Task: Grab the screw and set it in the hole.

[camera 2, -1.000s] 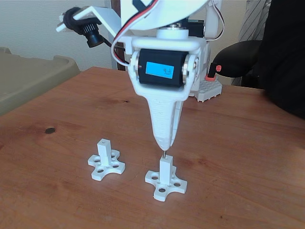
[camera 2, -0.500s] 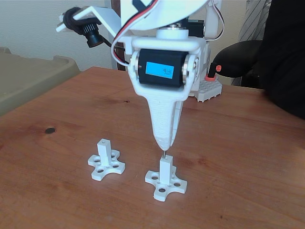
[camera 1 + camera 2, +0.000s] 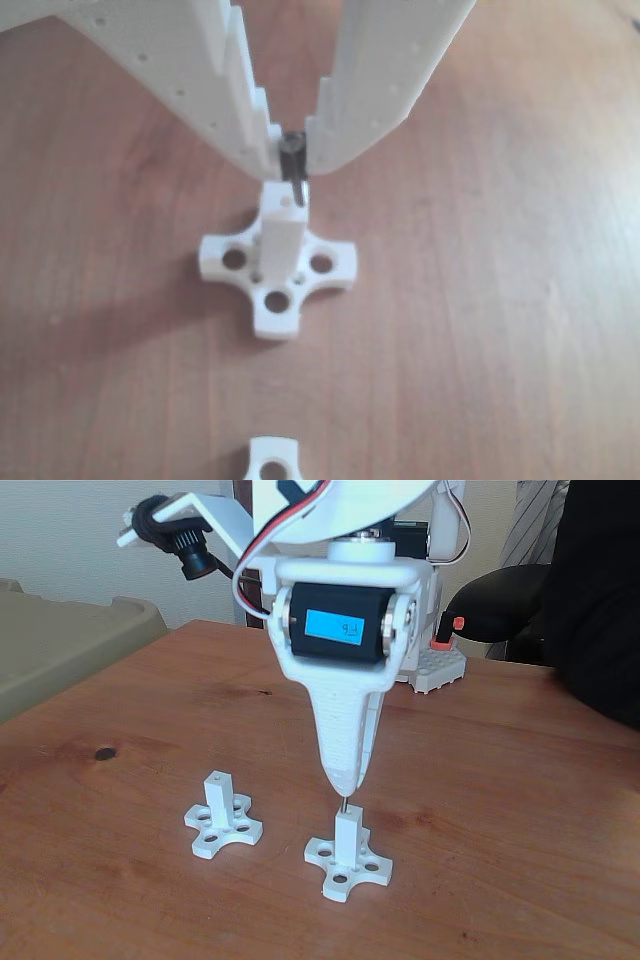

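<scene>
- Right now the gripper [image 3: 346, 781] points straight down over the wooden table [image 3: 500, 780], its two white fingers [image 3: 385, 90] drawn together into a narrow tip in the fixed view.
- In the other view the claw [image 3: 292, 155] is clenched on the screw [image 3: 293, 165]: the dark head sits pinched between the stepped inner edges of the two fingertips, and the thin shank hangs down out of the tip.
- In the fixed view the screw [image 3: 344, 805] shows as a short dark line between the claw's tip and the top of the white post [image 3: 346, 838] directly beneath it.
- The lower end of the shank reaches the top face of the post [image 3: 281, 235] in the other view, close to the hole [image 3: 287, 201], which shows as a small dark spot on that face; whether the tip is actually inside the hole cannot be told.
- The post stands upright on a white cross-shaped base [image 3: 348, 865] with round holes in its arms.
- A second, alike fixture [image 3: 222, 825] stands to the left of the first in the fixed view, well apart from the claw, its post top bare.
- One arm of that second fixture [image 3: 270, 460] pokes in at the bottom edge of the other view.
</scene>
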`<move>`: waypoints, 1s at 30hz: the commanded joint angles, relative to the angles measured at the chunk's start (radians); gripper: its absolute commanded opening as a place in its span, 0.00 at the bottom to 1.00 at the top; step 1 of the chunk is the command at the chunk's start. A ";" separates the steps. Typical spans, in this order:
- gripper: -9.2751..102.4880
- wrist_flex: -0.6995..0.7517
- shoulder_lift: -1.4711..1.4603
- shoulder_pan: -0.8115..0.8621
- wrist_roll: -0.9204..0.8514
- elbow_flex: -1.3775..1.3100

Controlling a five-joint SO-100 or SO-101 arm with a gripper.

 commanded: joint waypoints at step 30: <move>0.04 -0.021 0.006 -0.015 -0.014 -0.002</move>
